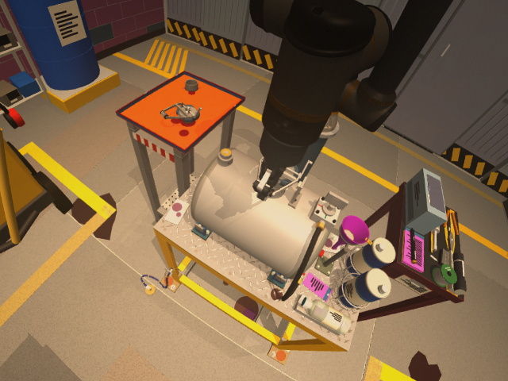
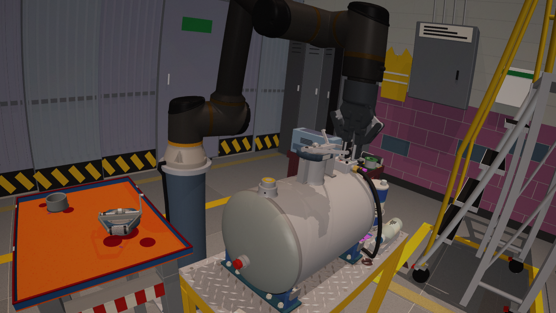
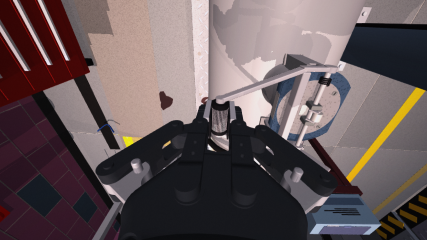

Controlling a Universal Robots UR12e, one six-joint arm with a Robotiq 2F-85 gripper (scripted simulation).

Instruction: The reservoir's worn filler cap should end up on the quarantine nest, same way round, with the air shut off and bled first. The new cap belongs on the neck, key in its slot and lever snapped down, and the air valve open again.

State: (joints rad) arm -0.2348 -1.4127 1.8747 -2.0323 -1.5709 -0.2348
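Observation:
On top of the pale reservoir tank (image 1: 254, 217) the filler neck (image 2: 312, 169) carries a blue-rimmed cap (image 3: 310, 104) with a grey clamp lever (image 3: 268, 82) across it. My gripper (image 3: 219, 119) is over the tank beside the neck, its fingers closed around the lever's knurled handle (image 3: 219, 121), as the wrist camera plainly shows. A second cap with its lever (image 2: 118, 220) lies on the orange table (image 1: 180, 108) to the left, near a grey ring nest (image 2: 56, 201). The air valve block (image 1: 330, 207) sits at the tank's right end with a black hose (image 1: 303, 258).
A purple funnel (image 1: 353, 231), two white canisters with blue bands (image 1: 367, 270) and a white bottle (image 1: 326, 313) crowd the bench's right end. A dark red tool cart (image 1: 426, 242) stands further right. A yellow-railed stepladder (image 2: 501, 183) stands beyond the bench, and my arm's pedestal (image 2: 186, 202) behind the tank.

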